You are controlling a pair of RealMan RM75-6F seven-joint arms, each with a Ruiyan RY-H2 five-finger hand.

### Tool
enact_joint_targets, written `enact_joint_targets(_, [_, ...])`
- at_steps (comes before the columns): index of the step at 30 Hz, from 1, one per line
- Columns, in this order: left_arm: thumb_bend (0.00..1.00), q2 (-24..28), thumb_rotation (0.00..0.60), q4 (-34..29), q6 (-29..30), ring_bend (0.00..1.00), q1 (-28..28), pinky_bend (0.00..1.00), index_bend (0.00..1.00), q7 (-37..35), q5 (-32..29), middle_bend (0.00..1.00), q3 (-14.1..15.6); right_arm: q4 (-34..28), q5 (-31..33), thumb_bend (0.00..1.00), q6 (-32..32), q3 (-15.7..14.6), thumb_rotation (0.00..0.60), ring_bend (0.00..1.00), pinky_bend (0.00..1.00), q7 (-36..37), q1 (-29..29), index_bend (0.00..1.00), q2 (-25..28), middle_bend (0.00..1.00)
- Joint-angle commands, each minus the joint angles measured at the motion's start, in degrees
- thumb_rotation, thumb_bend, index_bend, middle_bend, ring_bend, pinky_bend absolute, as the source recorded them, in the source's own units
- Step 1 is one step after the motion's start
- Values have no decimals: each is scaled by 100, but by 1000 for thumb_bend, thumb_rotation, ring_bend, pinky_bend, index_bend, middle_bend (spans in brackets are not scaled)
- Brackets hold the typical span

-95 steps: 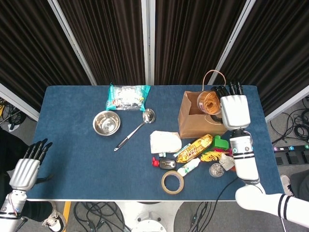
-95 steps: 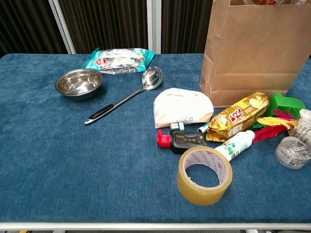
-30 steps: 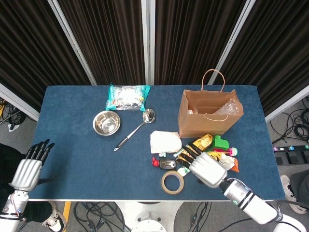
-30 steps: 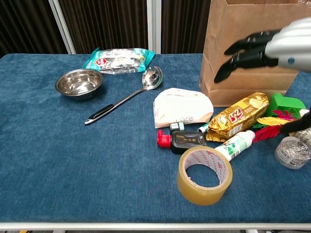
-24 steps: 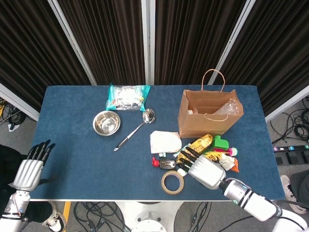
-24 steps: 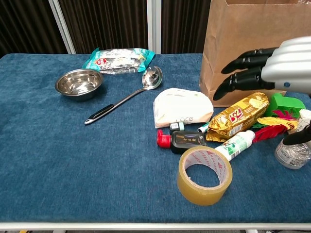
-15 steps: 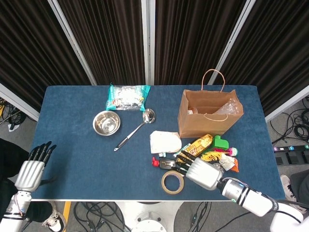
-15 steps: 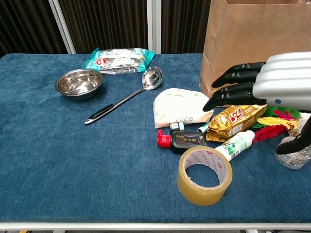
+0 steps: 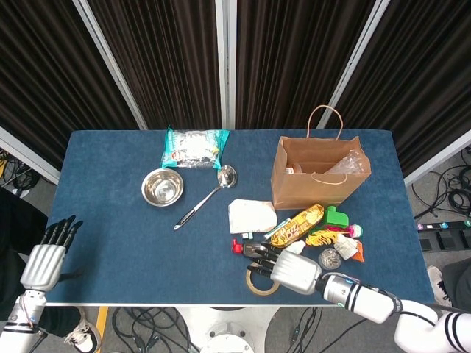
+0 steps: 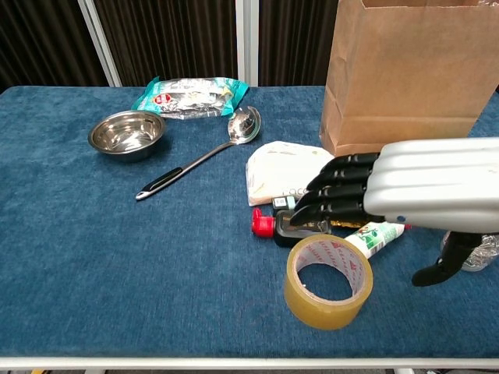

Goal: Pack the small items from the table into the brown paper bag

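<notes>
Brown paper bag (image 9: 316, 176) stands upright in the right centre of the head view, on the blue worktop (image 9: 118, 228), its mouth open and its looped handle raised. Just below it in that view lies a cluster of small items: a white pouch (image 10: 284, 173), a gold snack packet (image 9: 298, 223), a green piece (image 9: 337, 216) with coloured feathers (image 9: 331, 237) beside it, a clear tub of clips (image 9: 329, 257), a small dark bottle with a red cap (image 10: 269, 224), a white tube (image 10: 373, 234) and a roll of tape (image 10: 326, 282).

Low in the centre right of the head view, the right hand (image 9: 288, 269) reaches in flat, fingers (image 10: 327, 191) stretched out and apart, holding nothing. In the chest view it fills the right middle, its dark fingertips above the dark bottle and the upper edge of the tape roll; contact cannot be judged.

Further left, a ladle (image 9: 206, 195) lies aslant near a steel bowl (image 9: 163, 187), with a teal packet (image 9: 195, 147) above them near the worktop's far edge.

At the lower left corner of the head view, over the worktop's left edge, the left hand (image 9: 45, 261) hangs with fingers straight and apart, empty.
</notes>
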Motion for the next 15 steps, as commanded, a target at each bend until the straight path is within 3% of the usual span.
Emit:
enact_joint_targets(1, [114,-16,600,43,-1,0,4,116,81,-20,-2,88,3,49,42,0,-99,20,600,0,20,-82,59,0,-145,53])
enact_joint_targets(15, [113,-21,600,102,18,0,64,116,80,-57,4,88,54,164,670,0,-790,186,600,0,5,-468,343,0,-535,69])
